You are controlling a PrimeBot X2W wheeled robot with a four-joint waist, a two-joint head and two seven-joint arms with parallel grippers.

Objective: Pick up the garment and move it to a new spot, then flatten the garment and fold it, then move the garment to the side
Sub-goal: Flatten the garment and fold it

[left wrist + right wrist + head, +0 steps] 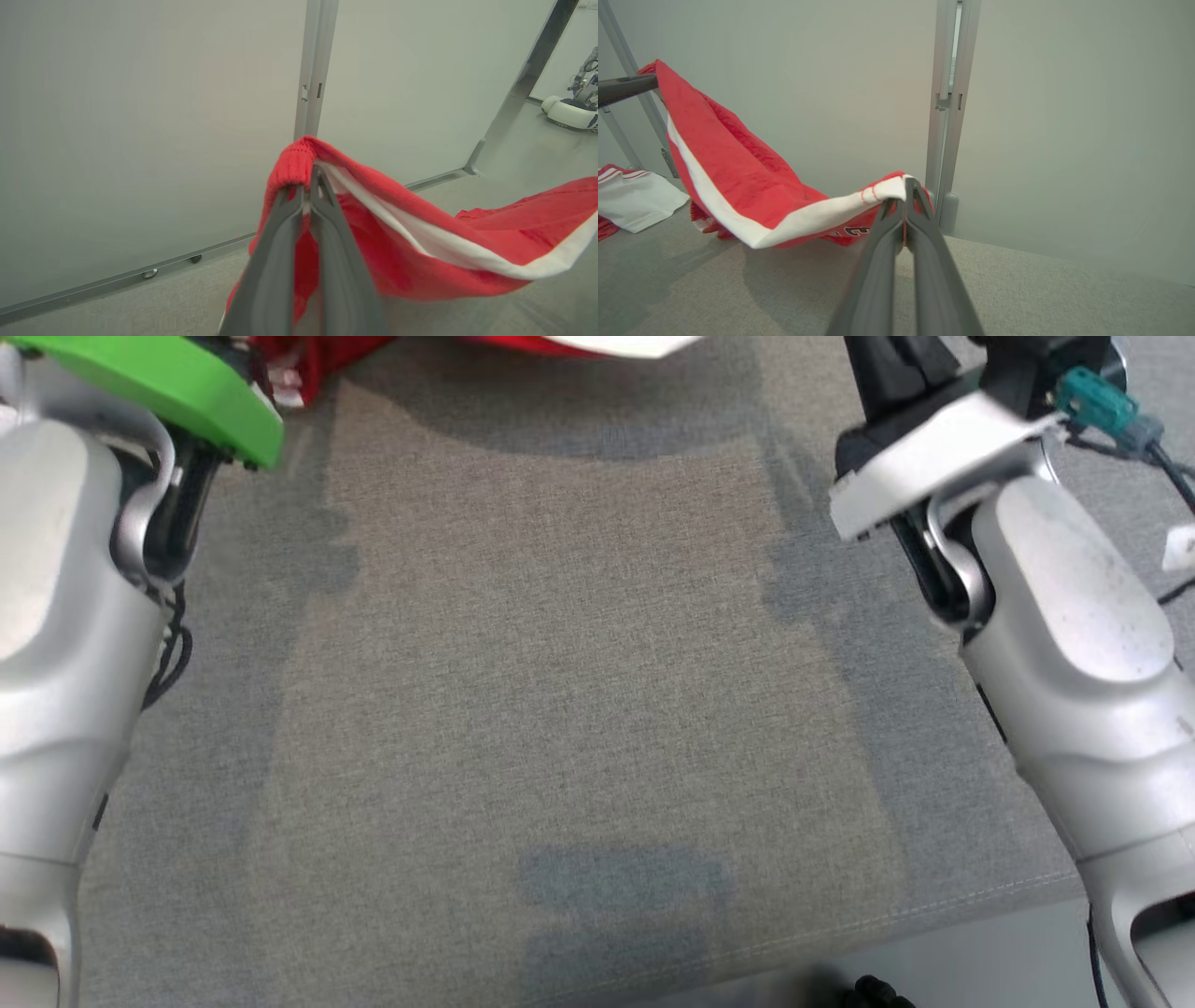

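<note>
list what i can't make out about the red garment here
Head view: the top edge cuts off all but a strip of the red knitted garment with a white band.
Right wrist view: black lettering on it is mostly covered by the white band; unreadable.
Left wrist view: the fingers of the left pincer hide the pinched edge.
Right wrist view: the left edge cuts the white and red cloth lying on the grey fabric surface.

left gripper (308,186) and right gripper (904,196) reach forward, both clamped on garment (514,224).
</note>
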